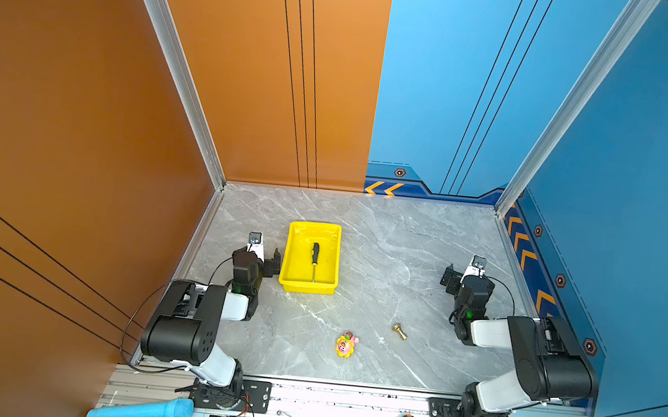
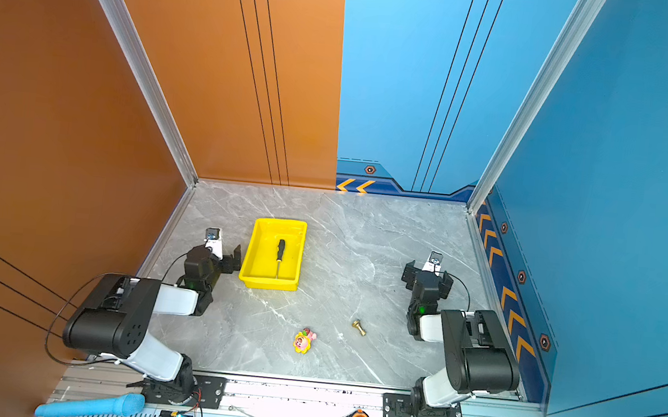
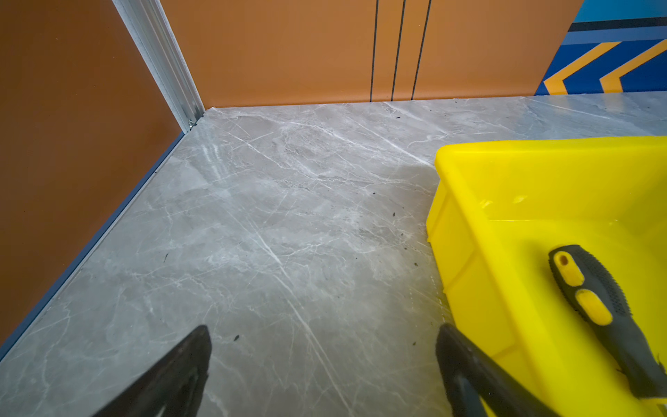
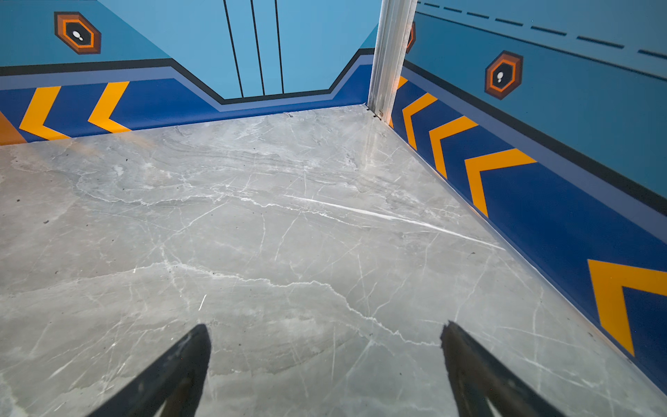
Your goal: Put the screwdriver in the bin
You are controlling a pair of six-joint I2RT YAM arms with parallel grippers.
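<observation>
1. In both top views the screwdriver lies flat on the floor of the bin, handle toward the back wall, shaft toward the near wall, no hand on it. The bin sits on the counter left of centre. A brass fitting and a small toy lie well apart from it, nearer the front.
2. In the left wrist view the left hand has its fingers spread wide and holds nothing. One finger is just beside the bin's outer wall; whether it touches, I cannot tell. The screwdriver's black and yellow handle shows inside the bin.
3. In the right wrist view the right hand also has its fingers apart and empty over bare counter, far from the bin.
4. Judgement: the placing step looks done – the tool is in and let go. The next move calls only for the left arm to draw back from the bin – away from the wall, so that the near finger does not shove it.
</observation>
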